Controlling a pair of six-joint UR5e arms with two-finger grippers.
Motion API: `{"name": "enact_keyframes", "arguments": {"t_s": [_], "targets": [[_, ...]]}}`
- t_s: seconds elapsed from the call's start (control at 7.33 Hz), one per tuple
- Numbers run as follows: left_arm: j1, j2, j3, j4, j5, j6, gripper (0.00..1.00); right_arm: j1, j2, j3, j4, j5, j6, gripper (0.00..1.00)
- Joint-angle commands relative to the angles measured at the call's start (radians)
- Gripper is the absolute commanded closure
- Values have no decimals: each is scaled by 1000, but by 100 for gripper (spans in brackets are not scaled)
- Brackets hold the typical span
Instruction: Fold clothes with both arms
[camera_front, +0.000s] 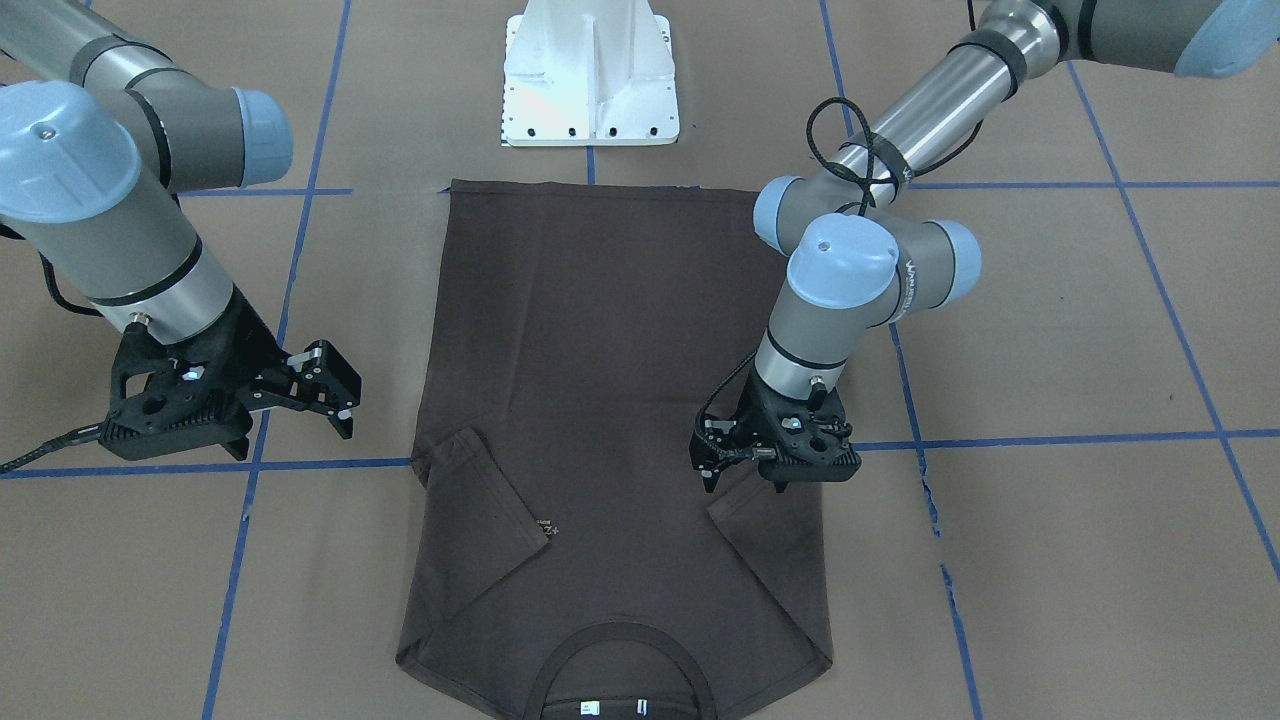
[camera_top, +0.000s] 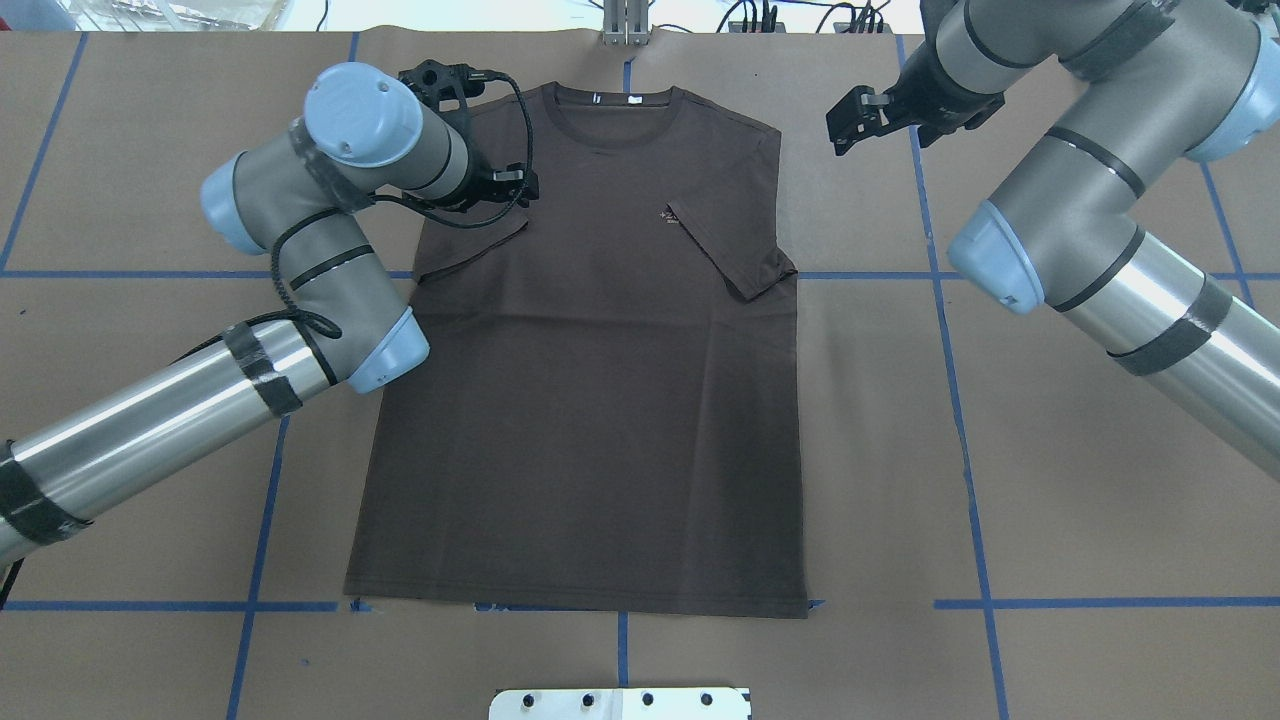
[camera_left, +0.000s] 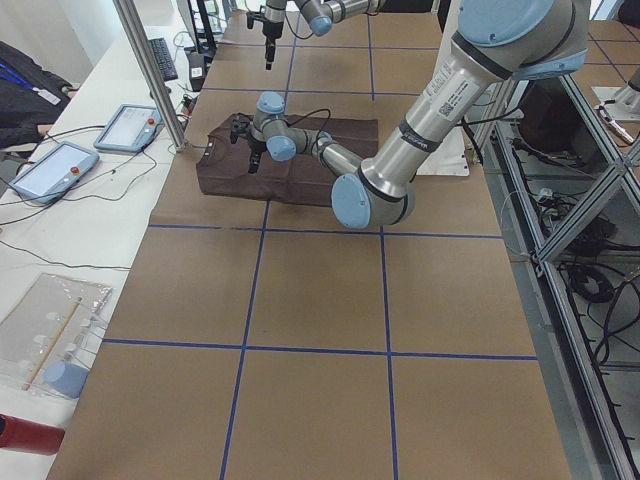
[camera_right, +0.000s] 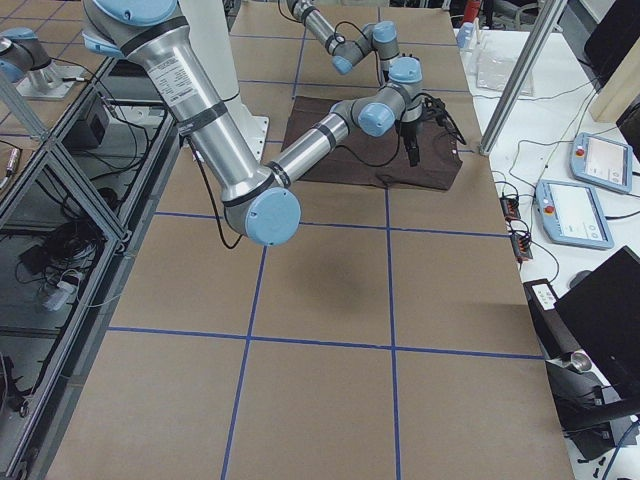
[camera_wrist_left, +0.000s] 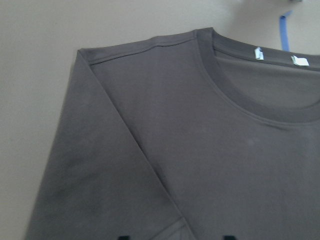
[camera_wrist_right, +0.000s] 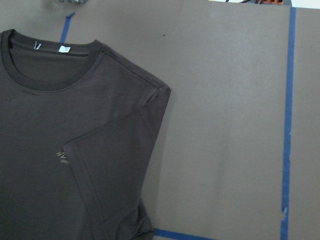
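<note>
The T-shirt (camera_top: 580, 400) lies flat and front up in the middle of the counter (camera_top: 1050, 480). Its hem is toward the edge by the white pedestal base (camera_front: 590, 80) and its collar (camera_wrist_left: 235, 90) is toward your edge. Both short sleeves are folded inward onto the chest.

The left gripper (camera_front: 745, 485) hangs over the folded sleeve (camera_wrist_left: 95, 170) on the robot's left. From overhead, the wrist and its cable hide the fingers from you. The front-facing view shows them pointing down at that sleeve's hem. The left wrist camera catches two dark tips at its bottom border, set apart with cloth showing between them. You probably cannot settle from any view whether the tips touch the fabric.

The right gripper (camera_front: 340, 395) is off the shirt, above bare counter toward the robot's right-hand edge, near a blue tape line (camera_top: 939, 275). Its fingers are apart and hold nothing. Its wrist camera shows you no fingers. It does show the small pale logo (camera_wrist_right: 62, 156) at the corner of the other folded sleeve (camera_wrist_right: 120, 165), and the white neck tags (camera_wrist_right: 63, 49) inside the collar. The two side views show the shirt only small and far off.
</note>
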Motion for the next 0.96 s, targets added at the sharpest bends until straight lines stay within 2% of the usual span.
{"name": "enact_keyframes", "arguments": {"t_s": [0.0,0.14,0.41,0.55,0.68,0.82], "targets": [[1,134,-256,80,-33,39,0,-139,-47,155,-1,-98,227,0],[8,195,-347,82,-36,36,0,-226,-82,252,-6,-175,383,0],[81,333,-499,77,-10,-8,0,-463,-188,421,-11,-400,660,0],[130,395,-551,77,2,-25,0,-563,-231,469,-21,-468,761,3],[202,468,-610,76,98,-98,0,-631,-268,500,-68,-523,879,3],[231,525,-665,74,105,-105,0,-711,-282,549,-149,-594,889,1]]}}
